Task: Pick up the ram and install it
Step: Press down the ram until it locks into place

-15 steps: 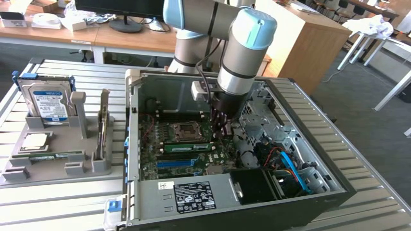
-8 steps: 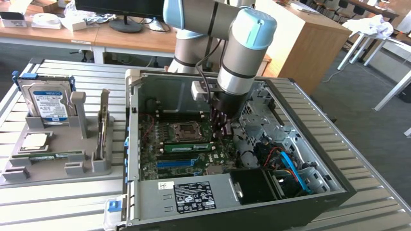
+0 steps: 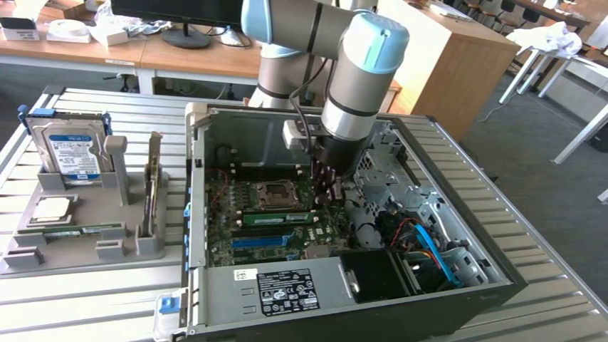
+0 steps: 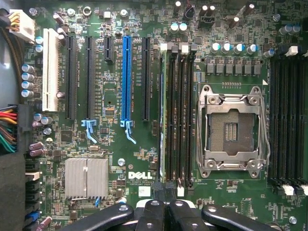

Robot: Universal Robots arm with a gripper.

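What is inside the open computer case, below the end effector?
Inside the computer case lies a green motherboard with an empty processor socket, a blue expansion slot and black memory slots. A ram stands in one slot. The arm covers part of the board.

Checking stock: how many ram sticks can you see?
2. One ram stands in a motherboard slot below the shut gripper; what looks like a second stick lies in the grey tray, beside the processor chip. More may be hidden.
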